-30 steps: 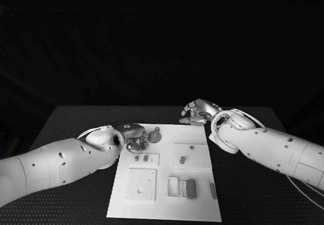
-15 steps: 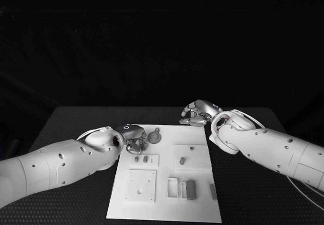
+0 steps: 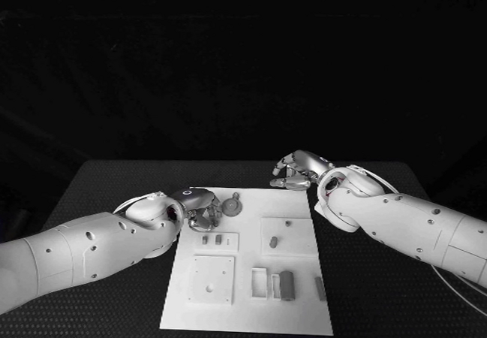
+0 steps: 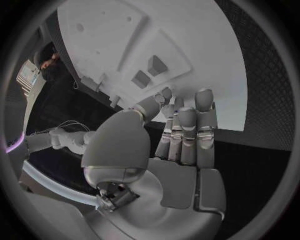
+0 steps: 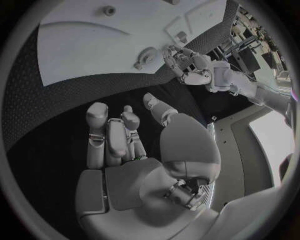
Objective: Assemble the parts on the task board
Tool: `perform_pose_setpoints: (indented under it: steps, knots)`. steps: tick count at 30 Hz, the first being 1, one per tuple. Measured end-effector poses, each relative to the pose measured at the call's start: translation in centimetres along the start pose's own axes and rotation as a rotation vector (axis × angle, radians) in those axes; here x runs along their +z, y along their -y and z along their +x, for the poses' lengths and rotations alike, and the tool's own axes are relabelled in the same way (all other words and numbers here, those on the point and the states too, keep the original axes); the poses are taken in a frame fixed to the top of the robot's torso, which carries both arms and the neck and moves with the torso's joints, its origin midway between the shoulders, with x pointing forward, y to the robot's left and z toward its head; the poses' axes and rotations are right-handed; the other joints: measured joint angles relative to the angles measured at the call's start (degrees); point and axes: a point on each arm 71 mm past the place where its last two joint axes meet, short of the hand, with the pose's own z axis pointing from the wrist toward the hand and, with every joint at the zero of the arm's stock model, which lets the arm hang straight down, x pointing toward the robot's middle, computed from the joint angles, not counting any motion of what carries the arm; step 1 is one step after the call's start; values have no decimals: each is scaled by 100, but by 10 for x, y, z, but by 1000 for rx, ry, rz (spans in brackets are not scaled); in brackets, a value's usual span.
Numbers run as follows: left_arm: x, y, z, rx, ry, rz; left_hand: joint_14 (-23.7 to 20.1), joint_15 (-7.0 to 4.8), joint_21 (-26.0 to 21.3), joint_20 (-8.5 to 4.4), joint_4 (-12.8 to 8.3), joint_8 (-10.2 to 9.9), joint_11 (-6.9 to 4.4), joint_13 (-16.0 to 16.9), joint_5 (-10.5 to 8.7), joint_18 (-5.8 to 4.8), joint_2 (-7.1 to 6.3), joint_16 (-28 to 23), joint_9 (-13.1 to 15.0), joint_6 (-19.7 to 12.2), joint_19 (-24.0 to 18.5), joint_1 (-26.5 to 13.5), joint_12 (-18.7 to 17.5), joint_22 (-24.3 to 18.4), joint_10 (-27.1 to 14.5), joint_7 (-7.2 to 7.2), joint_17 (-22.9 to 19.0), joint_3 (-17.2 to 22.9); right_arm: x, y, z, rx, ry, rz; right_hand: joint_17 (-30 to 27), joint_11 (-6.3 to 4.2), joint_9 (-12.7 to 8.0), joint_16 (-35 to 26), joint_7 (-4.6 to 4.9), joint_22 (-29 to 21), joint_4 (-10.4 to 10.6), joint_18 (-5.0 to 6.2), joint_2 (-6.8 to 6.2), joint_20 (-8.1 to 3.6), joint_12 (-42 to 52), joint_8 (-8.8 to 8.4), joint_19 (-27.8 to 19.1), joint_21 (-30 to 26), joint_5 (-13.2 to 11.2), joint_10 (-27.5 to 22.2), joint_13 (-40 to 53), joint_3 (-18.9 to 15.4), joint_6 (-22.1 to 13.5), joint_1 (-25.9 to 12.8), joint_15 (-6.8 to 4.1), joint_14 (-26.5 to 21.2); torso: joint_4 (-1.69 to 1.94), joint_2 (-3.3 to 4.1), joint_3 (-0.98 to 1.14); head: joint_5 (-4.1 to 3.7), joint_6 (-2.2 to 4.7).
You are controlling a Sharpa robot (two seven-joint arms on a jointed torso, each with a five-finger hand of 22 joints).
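In the middle of the black worktop (image 3: 113, 178) we see the white task board (image 3: 249, 304), its long side running away from the robot. At the board's far left corner our left hand (image 3: 199, 206) rests with fingers curled down onto the edge; the left wrist view shows them held close side by side, tips at the board's rim, and we cannot tell whether anything is pinched beneath them. Just beside those fingers lies a round grey part (image 3: 232, 207) with a small stem, flat on the board. Nearer the robot sit a plate with two small pegs (image 3: 213, 239), a square block with a peg (image 3: 285, 233), a flat plate with a hole (image 3: 209, 276) and two open white boxes with a grey cylinder lying beside them. Our right hand (image 3: 294, 171) hovers off the board's far right corner, over the worktop, fingers curled inward and holding nothing we can make out
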Motion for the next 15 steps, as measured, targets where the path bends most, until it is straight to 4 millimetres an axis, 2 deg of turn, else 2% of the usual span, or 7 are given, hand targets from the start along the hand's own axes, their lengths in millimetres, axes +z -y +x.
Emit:
perform_pose_setpoints:
  steps: [10, 15]
  knots:
    - [-4, -7, -1, -5, 4, -15, -1, 1, -22, 9, 0, 0, -7, 25, 0, 1, -27, 0, 1, -1, 8, 27, 46, -1, -28, -1, 6, 0, -3, 9, -4, -6, 4, 17, -16, 2, -1, 1, 2, 0, 0, 0, 0, 2, 0, -5, -2, 0, 0, -1, 0, 0, 0, 0, -13, -13, 1, 0, -4, -1, -1]
    - [-12, -21, -3, -34, 4, -46, -58, 0, -44, 29, 0, 56, 3, 71, 0, 6, -26, 0, 40, 42, -12, 27, 133, -1, -39, 42, 6, 0, -6, 22, -9, -11, 10, 41, -81, 55, -9, -36, 86, 0, 0, 0, 0, 20, -22, -83, -21, -27, 0, -54, -12, 0, -84, 0, 28, -75, 1, 0, -7, 1, 4]
